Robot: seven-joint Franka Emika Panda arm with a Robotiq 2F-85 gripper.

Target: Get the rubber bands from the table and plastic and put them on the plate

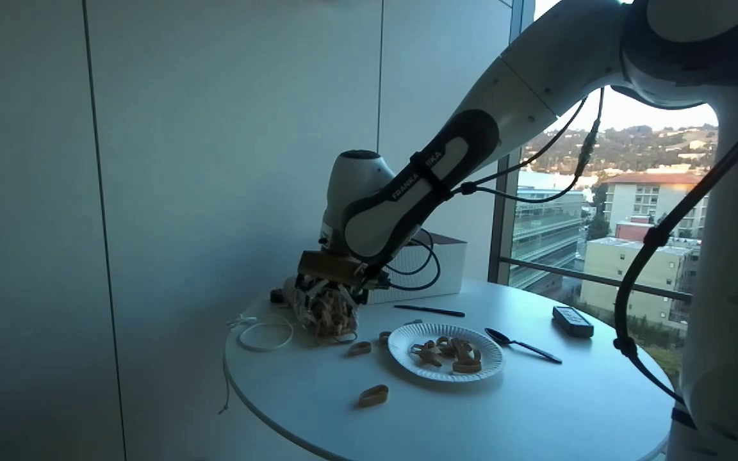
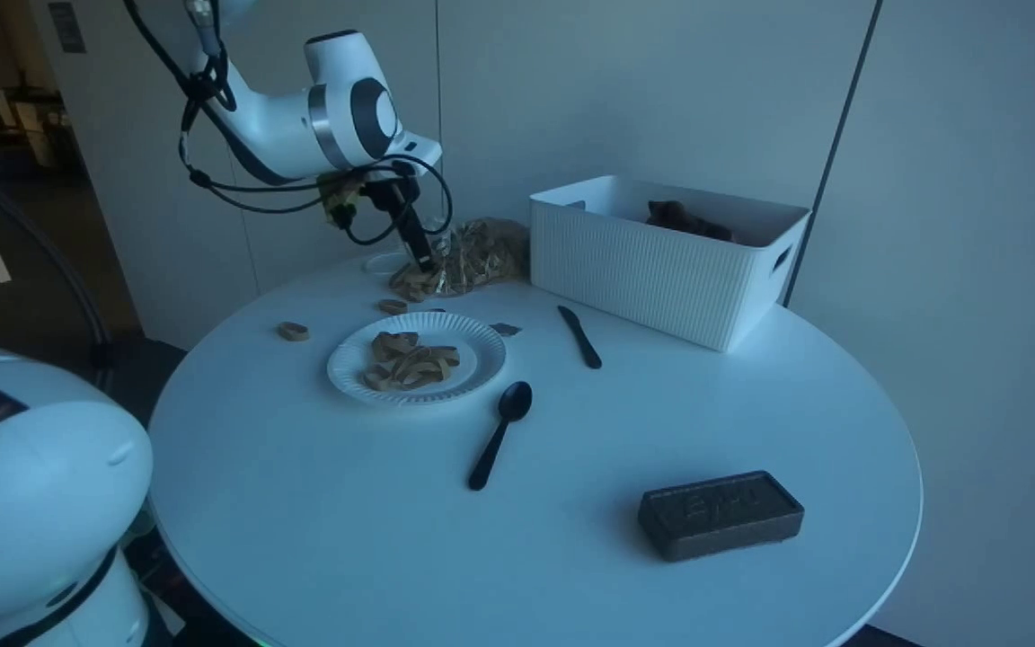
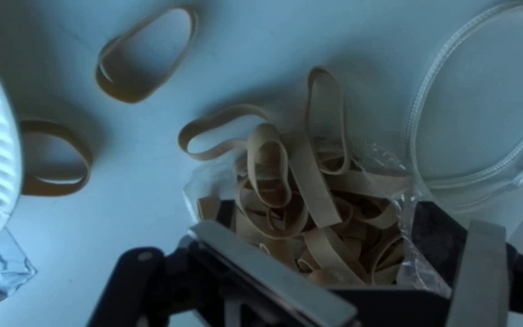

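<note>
Spread wide, my gripper [image 3: 332,225] stands open over the mouth of the clear plastic [image 2: 486,247], a finger on either side of it. Between the fingers lies a tangle of tan rubber bands [image 3: 316,181], some spilling out of the bag's mouth onto the white table [image 2: 571,575]. Whether the fingers touch the bag, I cannot tell. Loose on the table are a rubber band [image 1: 373,395] near the front edge and two more close to the plate. The ribbed white plate [image 1: 401,352] carries several rubber bands [image 2: 410,364]; only its edge enters the wrist view.
A white box [image 2: 639,265] stands against the wall, beside the bag. Around the plate lie a black knife [image 2: 580,337], a black spoon [image 2: 515,404] and a small shiny scrap [image 3: 2,268]. A white cord loop [image 1: 266,336] rests near the bag, and a dark oblong block [image 2: 720,517] sits farther off.
</note>
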